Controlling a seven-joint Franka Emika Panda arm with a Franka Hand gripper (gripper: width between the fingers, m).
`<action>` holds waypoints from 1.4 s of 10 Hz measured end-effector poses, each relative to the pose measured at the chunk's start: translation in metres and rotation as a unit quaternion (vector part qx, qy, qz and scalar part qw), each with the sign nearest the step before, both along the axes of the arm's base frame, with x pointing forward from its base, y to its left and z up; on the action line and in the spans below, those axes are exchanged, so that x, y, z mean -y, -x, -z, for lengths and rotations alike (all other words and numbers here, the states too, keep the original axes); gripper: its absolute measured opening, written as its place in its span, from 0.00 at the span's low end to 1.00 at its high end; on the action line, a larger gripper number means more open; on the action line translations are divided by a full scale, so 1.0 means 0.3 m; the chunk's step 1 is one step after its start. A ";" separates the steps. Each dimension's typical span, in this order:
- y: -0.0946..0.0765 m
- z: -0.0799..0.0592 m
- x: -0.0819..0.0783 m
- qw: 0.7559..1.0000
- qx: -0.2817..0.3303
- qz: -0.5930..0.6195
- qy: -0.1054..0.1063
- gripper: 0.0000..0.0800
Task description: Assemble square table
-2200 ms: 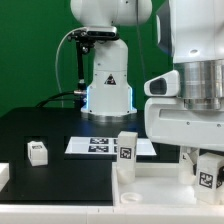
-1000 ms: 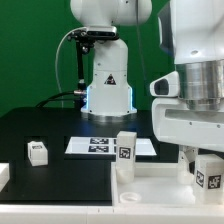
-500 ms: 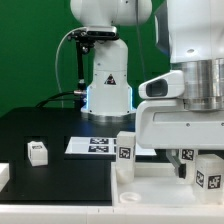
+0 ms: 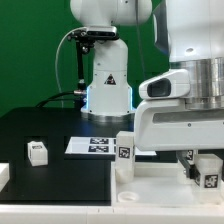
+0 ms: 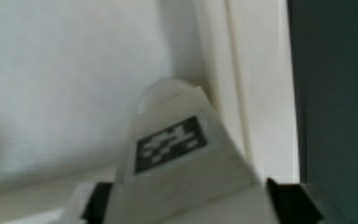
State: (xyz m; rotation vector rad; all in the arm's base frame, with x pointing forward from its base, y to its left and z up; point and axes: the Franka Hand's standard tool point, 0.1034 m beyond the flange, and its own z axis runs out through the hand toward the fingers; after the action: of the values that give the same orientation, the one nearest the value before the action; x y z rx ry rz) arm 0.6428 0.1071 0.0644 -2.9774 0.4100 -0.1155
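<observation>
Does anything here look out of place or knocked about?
One small white leg sits alone on the black table, far toward the exterior view's left, apart from the square top and the legs standing there. Nothing looks spilled or broken.

Black table [image 4: 50, 135]: marker board [image 4: 97, 145], leg [image 4: 37, 152], top [image 4: 150, 190].

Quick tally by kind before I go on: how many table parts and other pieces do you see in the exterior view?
Square tabletop: 1
Tagged legs standing on the tabletop: 3, one at the left corner, two by the pincer
Small white block loose on the table: 1
Marker board: 1
Total: 6
</observation>
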 end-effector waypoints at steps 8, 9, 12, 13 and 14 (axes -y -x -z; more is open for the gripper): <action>0.006 0.001 -0.001 0.890 -0.053 0.452 -0.041 0.36; 0.009 0.003 -0.008 0.854 -0.057 0.514 -0.054 0.36; 0.006 0.002 -0.002 0.793 -0.070 0.601 -0.071 0.36; 0.007 0.003 -0.005 0.774 -0.074 0.624 -0.074 0.36; 0.007 0.003 -0.004 0.761 -0.077 0.640 -0.076 0.36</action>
State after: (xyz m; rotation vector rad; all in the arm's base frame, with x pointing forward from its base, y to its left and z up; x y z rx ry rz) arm 0.6406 0.1082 0.0635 -1.9677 2.2107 0.0420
